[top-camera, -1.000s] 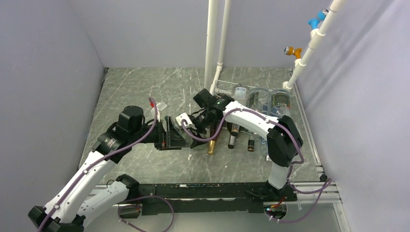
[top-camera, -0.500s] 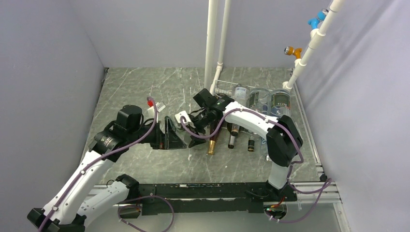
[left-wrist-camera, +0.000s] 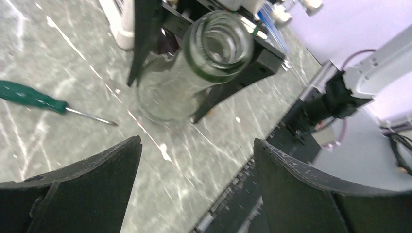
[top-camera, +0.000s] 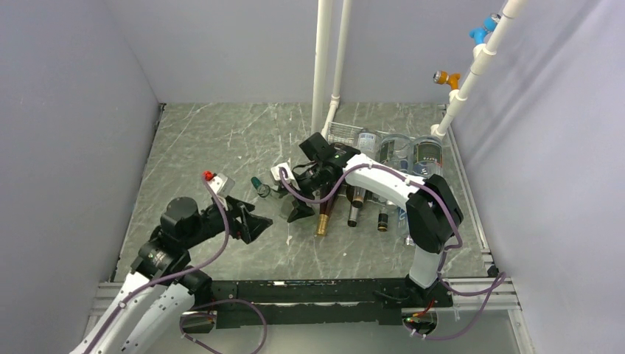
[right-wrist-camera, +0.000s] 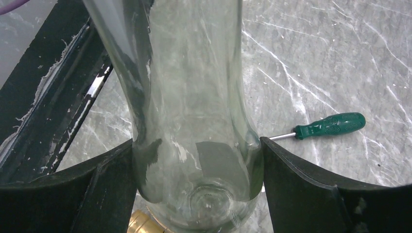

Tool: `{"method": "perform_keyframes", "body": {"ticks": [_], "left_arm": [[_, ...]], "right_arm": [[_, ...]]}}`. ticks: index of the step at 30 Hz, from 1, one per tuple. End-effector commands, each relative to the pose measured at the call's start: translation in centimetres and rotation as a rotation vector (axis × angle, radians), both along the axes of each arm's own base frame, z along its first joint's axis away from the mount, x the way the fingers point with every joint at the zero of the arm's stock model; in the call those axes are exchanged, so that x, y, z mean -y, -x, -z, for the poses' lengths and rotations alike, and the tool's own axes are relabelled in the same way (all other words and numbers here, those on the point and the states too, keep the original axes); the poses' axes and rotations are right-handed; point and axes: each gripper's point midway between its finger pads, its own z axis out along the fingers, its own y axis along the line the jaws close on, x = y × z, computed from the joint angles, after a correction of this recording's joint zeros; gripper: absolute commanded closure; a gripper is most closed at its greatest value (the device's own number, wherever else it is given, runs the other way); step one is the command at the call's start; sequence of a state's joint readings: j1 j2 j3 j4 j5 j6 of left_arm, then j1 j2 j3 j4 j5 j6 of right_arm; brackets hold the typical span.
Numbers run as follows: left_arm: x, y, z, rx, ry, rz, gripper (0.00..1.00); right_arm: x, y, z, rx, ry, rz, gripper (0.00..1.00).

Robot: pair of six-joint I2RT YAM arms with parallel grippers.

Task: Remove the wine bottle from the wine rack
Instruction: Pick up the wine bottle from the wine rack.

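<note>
Your right wrist view alone shows bottle [right-wrist-camera: 194,97] clamped between pads of right gripper [right-wrist-camera: 197,148]. Left gripper [left-wrist-camera: 197,143] spread wide, bottle mouth ahead, apart.

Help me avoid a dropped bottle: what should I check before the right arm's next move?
1. Grip: the right gripper has a finger on each side of the clear bottle. Ok.
2. Other arm out of the way: the left gripper is open and apart from the bottle's mouth. Ok.
3. Bottle free of the wine rack: it is held out to the rack's left. Ok.
4. Clearance behind the base: the gold-capped bottle sits close to it. Cannot tell.
5. Table below free of clutter: a green screwdriver lies beside the bottle. Not ok.
</note>
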State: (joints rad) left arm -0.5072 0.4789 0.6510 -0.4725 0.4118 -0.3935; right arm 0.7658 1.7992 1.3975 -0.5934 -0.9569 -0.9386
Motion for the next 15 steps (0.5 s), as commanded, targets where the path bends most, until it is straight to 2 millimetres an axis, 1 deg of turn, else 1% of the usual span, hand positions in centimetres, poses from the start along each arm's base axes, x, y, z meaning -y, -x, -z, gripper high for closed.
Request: {"method": "perform_keyframes", "body": {"ticks": [1,4,6,7,9,15], "left_arm": [[-0.3,-3.7,-3.1,0.337,0.086,-0.098,0.10],[0.2,-4.4,-2.9,0.409,0.128,-0.098,0.11],[0.6,-4.6,-3.2,0.465,0.173,-0.083,0.12],[0.8,-4.7,-3.8,0.514,0.202,-0.079,0.12],[0.8,-4.8,-4.1,0.567,0.227,-0.082,0.12],[1.2,-4.9,-4.8,0.641,0.264,-0.070,0.15]], "right_arm": [[-0.5,-0.1,-1.9,0.009,-0.081,-0.018,0.95],[-0.4,-0.1,-1.9,0.003,-0.083,-0.015,0.95],[-0.3,0.0,-1.8,-0.002,-0.082,-0.015,0.95],[-0.3,0.0,-1.9,-0.003,-0.083,-0.015,0.95],[-0.3,0.1,-1.8,-0.005,-0.083,-0.014,0.95],[-0.2,0.0,-1.8,-0.005,-0.084,-0.011,0.95]]}}
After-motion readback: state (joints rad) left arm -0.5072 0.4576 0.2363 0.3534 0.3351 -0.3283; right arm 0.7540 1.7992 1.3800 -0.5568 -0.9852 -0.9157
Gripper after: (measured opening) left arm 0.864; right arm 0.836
